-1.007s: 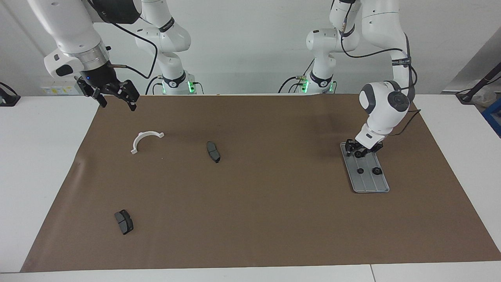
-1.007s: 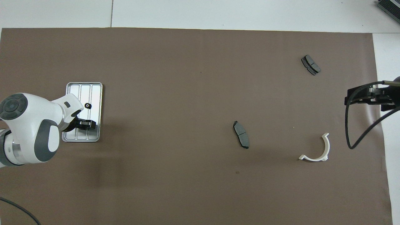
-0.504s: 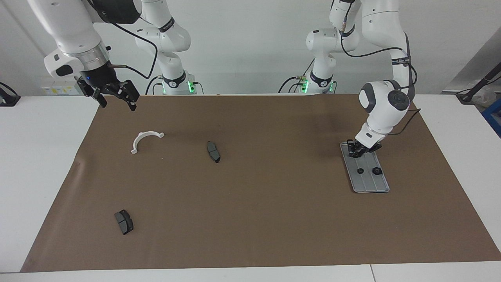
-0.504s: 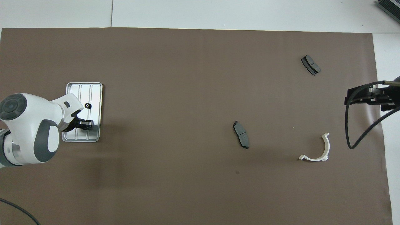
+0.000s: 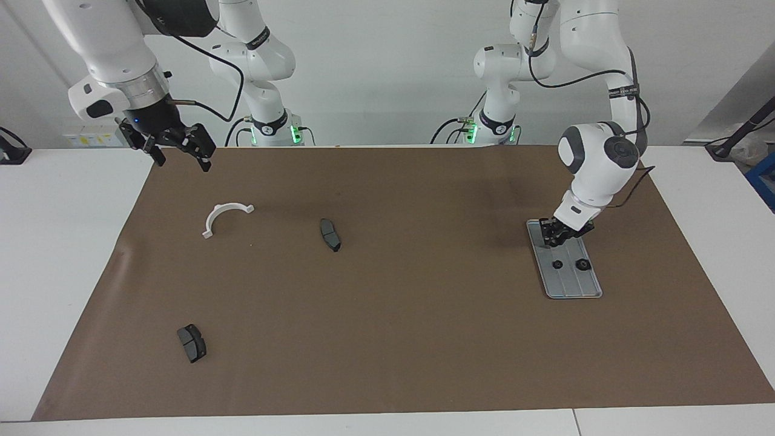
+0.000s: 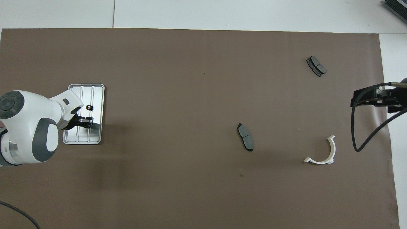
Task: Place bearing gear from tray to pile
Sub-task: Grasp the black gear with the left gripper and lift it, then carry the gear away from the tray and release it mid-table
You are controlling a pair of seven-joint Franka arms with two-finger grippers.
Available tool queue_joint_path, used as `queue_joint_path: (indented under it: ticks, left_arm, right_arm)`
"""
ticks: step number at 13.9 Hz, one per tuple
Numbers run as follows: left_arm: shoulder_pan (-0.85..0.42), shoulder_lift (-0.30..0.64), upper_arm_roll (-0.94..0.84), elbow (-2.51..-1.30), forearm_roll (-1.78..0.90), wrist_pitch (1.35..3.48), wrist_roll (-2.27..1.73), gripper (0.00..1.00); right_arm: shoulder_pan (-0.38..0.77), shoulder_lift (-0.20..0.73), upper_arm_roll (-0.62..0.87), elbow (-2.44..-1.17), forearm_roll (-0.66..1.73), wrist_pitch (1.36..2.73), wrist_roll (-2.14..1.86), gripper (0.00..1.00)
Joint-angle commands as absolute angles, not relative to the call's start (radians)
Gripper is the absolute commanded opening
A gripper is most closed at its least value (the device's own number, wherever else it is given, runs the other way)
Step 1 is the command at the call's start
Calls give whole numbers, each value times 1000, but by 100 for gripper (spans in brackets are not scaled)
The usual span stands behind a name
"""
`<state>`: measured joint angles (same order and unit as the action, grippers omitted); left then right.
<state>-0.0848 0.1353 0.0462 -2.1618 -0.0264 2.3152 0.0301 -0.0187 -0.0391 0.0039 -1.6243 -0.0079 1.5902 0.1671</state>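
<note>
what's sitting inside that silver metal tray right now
In the grooved silver-grey metal tray, two small black bearing gears lie side by side. The left gripper covers the end nearer the robots; whatever lies beneath it is hidden.

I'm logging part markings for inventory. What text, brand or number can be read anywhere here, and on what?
Left arm: a black band carries white lettering, too small to read.
Right arm: the same kind of band, also unreadable.
Tray, gears, white bracket and brake pads: no markings visible.

Left gripper (image 5: 558,237) hides tray (image 6: 95,140) end from you; fingers' grip unreadable; right gripper (image 6: 370,99) cropped overhead.
</note>
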Motion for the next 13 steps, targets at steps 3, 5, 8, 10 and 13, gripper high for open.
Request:
queue_joint_path:
  ticks: [3, 5, 8, 10, 13]
  left_arm:
    - [-296, 155, 49, -2097, -43, 2276, -315, 25]
    - [-382, 153, 49, -2098, -43, 2281, -424, 26]
    - [-509, 155, 49, -2094, -43, 2295, -616, 26]
    - [-592, 184, 49, -2057, -44, 2304, -716, 26]
    - [-670, 288, 49, -1955, -44, 2307, -824, 26]
  right_arm:
    - [-28, -40, 11, -1623, 5, 1580, 167, 100]
    - [-26, -38, 11, -1623, 5, 1580, 167, 100]
    - [-26, -40, 11, -1623, 5, 1578, 167, 100]
    - [-28, -40, 11, -1623, 5, 1578, 167, 100]
    - [-28, -38, 11, -1623, 5, 1578, 167, 100]
